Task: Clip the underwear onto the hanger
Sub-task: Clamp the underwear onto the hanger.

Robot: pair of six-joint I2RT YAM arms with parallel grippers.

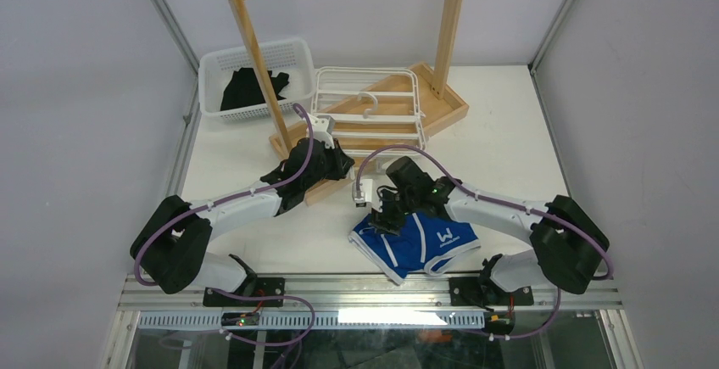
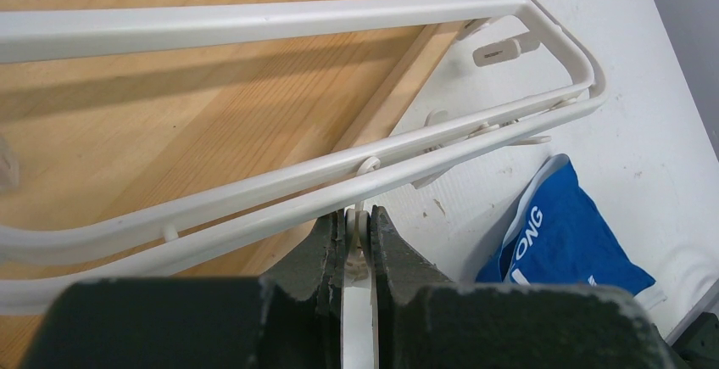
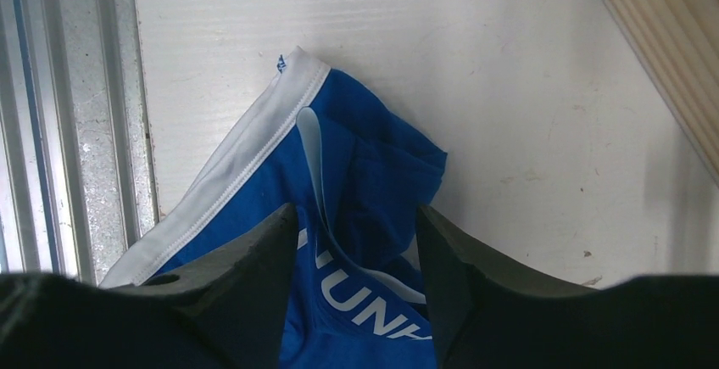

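The blue underwear (image 1: 424, 242) with white trim lies crumpled on the table near the front edge. My right gripper (image 1: 388, 215) hangs over its left end. In the right wrist view the gripper (image 3: 356, 216) is open, its fingers standing on either side of a raised fold of the underwear (image 3: 373, 165) beside the white lettering. The white hanger (image 1: 366, 110) is raised above the wooden rack's base. My left gripper (image 1: 341, 165) sits at the hanger's near edge. In the left wrist view this gripper (image 2: 357, 216) is shut on a white clip (image 2: 357, 301) just under the hanger frame (image 2: 254, 21).
A tall wooden rack (image 1: 254, 47) stands at the back on a wooden base (image 1: 445, 110). A white basket (image 1: 292, 51) at the back left holds a black garment (image 1: 246, 89). A metal rail (image 1: 373, 288) runs along the near edge.
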